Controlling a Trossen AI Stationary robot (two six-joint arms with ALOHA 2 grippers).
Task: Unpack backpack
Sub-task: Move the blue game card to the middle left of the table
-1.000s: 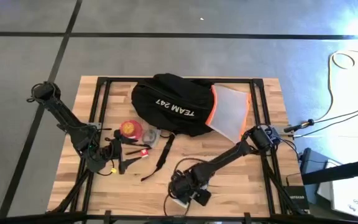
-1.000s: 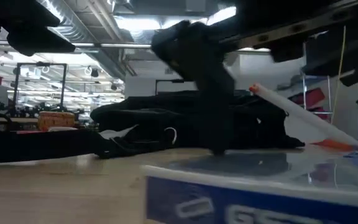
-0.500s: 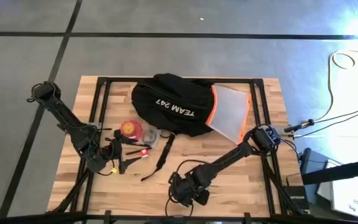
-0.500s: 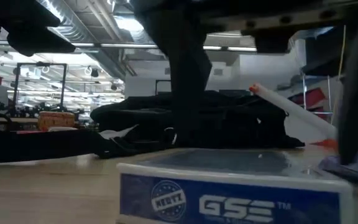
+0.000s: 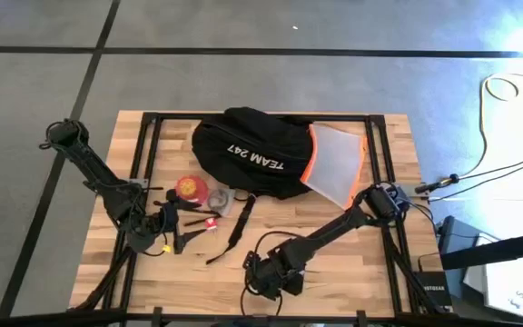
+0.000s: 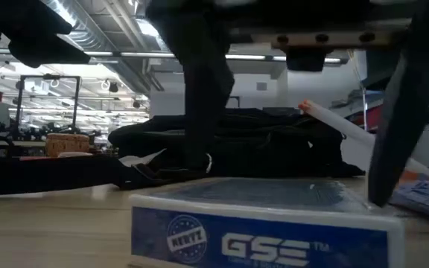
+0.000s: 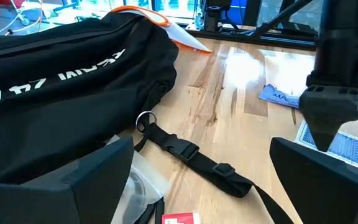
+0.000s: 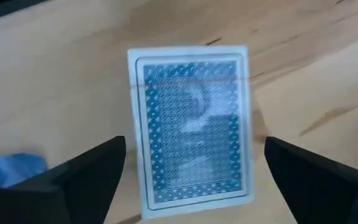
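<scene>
— Where is the right pincer (image 8: 188, 165)?

— At the near edge of the wooden worktop (image 5: 352, 268), fingers spread, over a flat blue-backed card box in a clear case (image 8: 191, 127), gripping nothing.

— And the left pincer (image 5: 172, 221)?

— Also released, low beside a round red-and-yellow item (image 5: 189, 187), just off the large rounded black fabric backpack (image 5: 252, 154).

— Which arm is nearer?

— The right, I judge. The backpack lies toward the far side, long axis running across the worktop, orange-edged mouth (image 5: 314, 163) facing the right arm's side.
</scene>
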